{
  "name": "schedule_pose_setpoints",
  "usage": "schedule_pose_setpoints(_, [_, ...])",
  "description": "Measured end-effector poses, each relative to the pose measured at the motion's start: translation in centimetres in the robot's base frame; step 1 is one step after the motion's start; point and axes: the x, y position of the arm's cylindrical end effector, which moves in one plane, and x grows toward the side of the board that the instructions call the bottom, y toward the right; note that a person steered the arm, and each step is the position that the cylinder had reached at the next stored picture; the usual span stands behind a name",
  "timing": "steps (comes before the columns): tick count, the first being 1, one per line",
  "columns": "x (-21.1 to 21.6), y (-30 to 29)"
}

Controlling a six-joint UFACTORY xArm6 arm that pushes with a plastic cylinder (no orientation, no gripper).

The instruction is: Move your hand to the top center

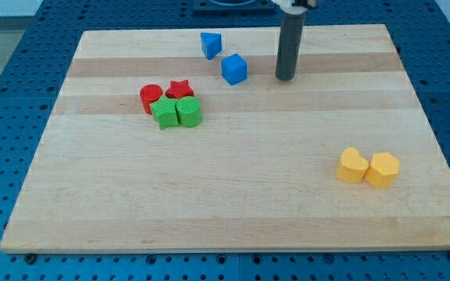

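— Worktop first: pale wood, striped in wide planks, filling most of the view, laid on a blue pegboard base.

— And the rod?

— Dark rod, upright, coming down from the view's top, right of centre. My tip resting on the worktop near the top edge, a little right of the middle. No pincer on this arm, only the rod, so nothing to report as apart or together.

— Nearest blocks?

— Blue cube just to the left of my tip, close but apart from it. Blue triangular block further up and left, near the cube, not touching it.

— Cluster on the left?

— Four packed together. Red round block at the cluster's left, red star at its top right. Green block below the red round one, shape hard to make out, and green rounded block just beside it on the right. All well apart from my tip.

— Anything lower down?

— Two yellow blocks at the view's lower right, side by side and touching: yellow rounded block on the left, yellow angular block on the right. Far from my tip.
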Motion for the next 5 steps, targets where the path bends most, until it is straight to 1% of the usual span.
schedule_pose_setpoints(2, [-7.2, -0.6])
schedule_pose_setpoints(3, [-10.2, -3.0])
schedule_pose_setpoints(4, [-11.1, -6.5])
schedule_pose_setpoints(5, [-11.1, -10.4])
